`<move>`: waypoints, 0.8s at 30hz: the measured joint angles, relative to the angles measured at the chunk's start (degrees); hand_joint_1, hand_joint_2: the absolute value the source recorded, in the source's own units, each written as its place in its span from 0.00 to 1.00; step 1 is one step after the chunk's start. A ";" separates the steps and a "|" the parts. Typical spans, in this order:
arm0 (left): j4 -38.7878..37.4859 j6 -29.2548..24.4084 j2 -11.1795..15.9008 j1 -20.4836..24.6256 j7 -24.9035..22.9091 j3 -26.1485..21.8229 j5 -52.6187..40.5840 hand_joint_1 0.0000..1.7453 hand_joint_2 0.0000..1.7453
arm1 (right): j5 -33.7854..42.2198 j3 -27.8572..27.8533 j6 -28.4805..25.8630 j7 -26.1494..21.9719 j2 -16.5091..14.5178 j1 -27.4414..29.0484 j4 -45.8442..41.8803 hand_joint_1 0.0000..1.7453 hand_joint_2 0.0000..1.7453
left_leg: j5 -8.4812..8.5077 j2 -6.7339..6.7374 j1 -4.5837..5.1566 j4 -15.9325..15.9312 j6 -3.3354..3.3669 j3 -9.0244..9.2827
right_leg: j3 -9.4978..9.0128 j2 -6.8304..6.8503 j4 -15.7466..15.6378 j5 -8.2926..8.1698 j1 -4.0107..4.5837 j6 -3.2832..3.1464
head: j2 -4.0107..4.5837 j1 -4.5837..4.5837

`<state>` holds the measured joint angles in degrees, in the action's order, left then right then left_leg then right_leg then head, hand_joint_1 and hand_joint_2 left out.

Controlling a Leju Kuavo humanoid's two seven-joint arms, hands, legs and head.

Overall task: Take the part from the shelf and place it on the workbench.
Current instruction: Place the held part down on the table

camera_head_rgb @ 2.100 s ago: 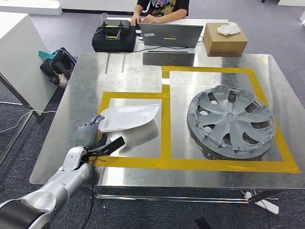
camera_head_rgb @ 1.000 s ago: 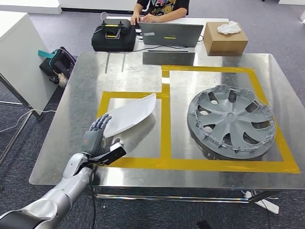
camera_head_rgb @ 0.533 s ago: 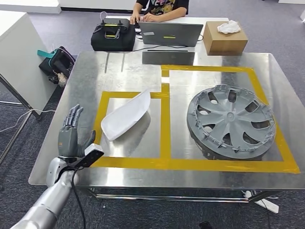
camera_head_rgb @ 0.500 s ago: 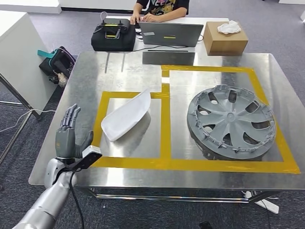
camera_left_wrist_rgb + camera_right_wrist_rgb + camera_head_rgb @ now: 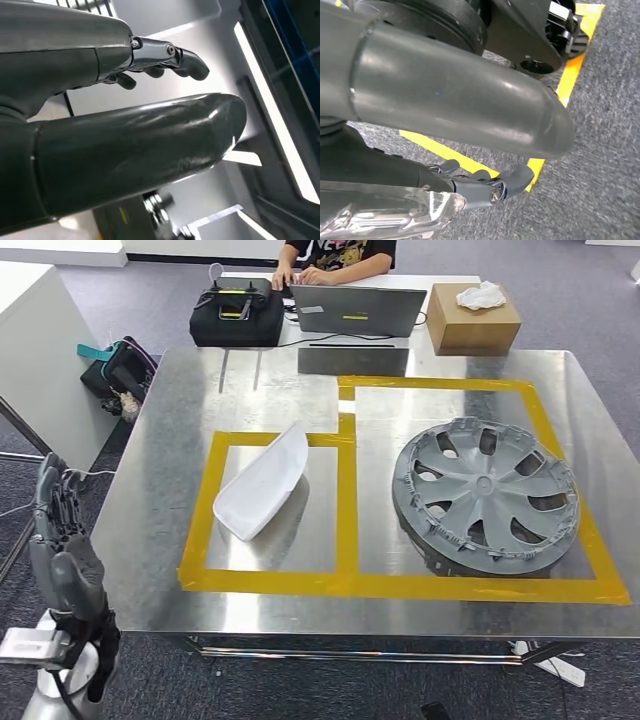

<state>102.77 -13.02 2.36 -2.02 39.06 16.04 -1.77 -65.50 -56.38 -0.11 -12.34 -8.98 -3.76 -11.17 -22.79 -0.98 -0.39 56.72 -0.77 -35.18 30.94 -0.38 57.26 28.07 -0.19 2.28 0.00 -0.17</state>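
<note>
White plastic part (image 5: pixel 261 482), smooth, shallow curved shell with one pointed end, lies on the brushed-metal workbench (image 5: pixel 166 440) inside the left rectangle of yellow tape (image 5: pixel 346 510), tilted diagonally, touching no hand. Grey plastic wheel cover (image 5: pixel 484 496), round with spoke cutouts, sits in the right taped rectangle, well apart from the part.

Left hand (image 5: pixel 64 545) is off the table's left edge, raised, dark fingers straight and apart, holding nothing; left wrist view shows the glossy thick thumb (image 5: pixel 136 145) and slim dark fingers (image 5: pixel 166 52) extended, nothing between them. Right hand (image 5: pixel 471 135) hangs over grey carpet (image 5: pixel 606 125) with a yellow floor tape line (image 5: pixel 569 70); thumb and fingers spread, nothing gripped.

Beyond the far edge: black bag (image 5: pixel 235 312), grey laptop (image 5: pixel 358 308) with a person (image 5: pixel 332 254) at it, brown cardboard box (image 5: pixel 471 316) with a crumpled white cloth (image 5: pixel 481 296) on top.
</note>
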 joint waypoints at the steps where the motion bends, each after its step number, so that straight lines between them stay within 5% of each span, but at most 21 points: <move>1: 1.90 2.34 -0.27 -0.57 0.00 0.02 0.75 0.00 0.00 | 0.12 -0.14 -0.16 -0.14 0.01 -0.03 0.00 0.00 0.00 | 0.00 0.00 0.00 0.00 0.00 0.00 | 0.01 0.00 0.00 0.01 0.00 0.00 | 0.00 0.00; 18: 9.23 5.09 -1.37 -2.61 0.00 0.05 1.47 0.00 0.00 | 0.40 -0.61 -0.48 -0.37 0.02 -0.18 0.00 0.00 0.00 | -0.03 0.00 0.03 0.02 0.03 0.02 | -0.07 0.02 -0.02 0.02 -0.04 0.02 | 0.00 -0.01; 24: 9.33 3.80 -0.38 -1.73 0.00 2.80 -2.52 0.00 0.00 | 4.05 -2.92 -1.05 -0.93 0.53 -0.72 0.00 0.00 0.00 | -0.34 0.00 0.65 0.25 0.60 -0.01 | -0.53 -0.05 -0.07 0.01 -0.69 0.57 | 0.01 0.02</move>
<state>112.10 -9.23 1.98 -3.76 39.06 18.84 -4.29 -61.45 -59.30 -1.16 -13.27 -8.45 -4.48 -11.17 -23.12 -0.99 0.25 56.97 -0.17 -35.20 30.41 -0.43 57.18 28.08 -0.88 2.85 0.01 -0.15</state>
